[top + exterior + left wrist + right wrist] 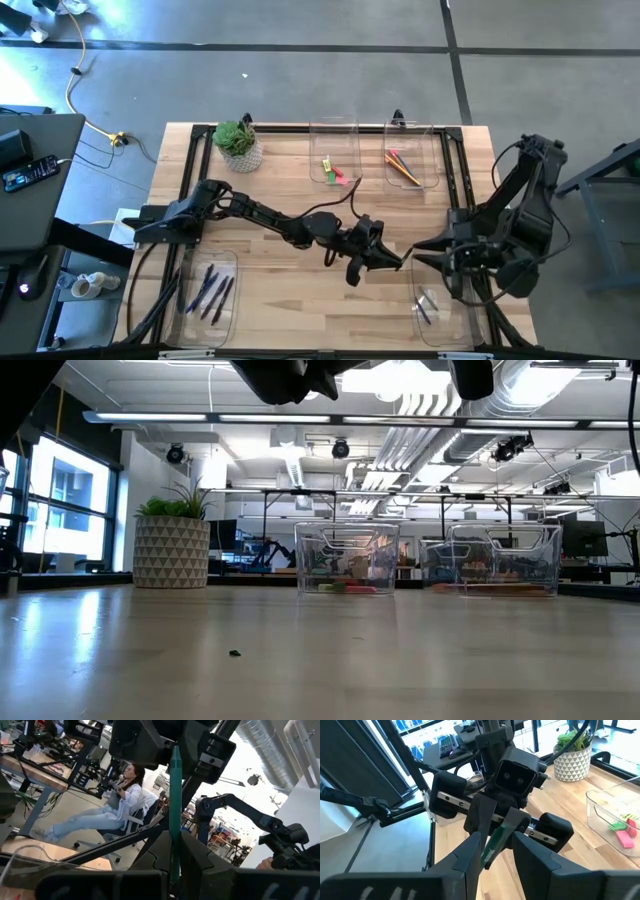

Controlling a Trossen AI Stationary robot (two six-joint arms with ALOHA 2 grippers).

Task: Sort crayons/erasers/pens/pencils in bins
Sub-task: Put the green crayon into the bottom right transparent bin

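Four bins already hold sorted items, and one green crayon remains mid-table, pinched in my closed left gripper and also between the part-open fingers of my right gripper, not yet binned.

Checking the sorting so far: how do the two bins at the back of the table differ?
The back left bin holds short erasers in yellow-green, green and pink; the back right bin holds long orange and yellow pencils. The erasers lie scattered; the pencils lie bunched slantwise. Both bins are clear plastic.
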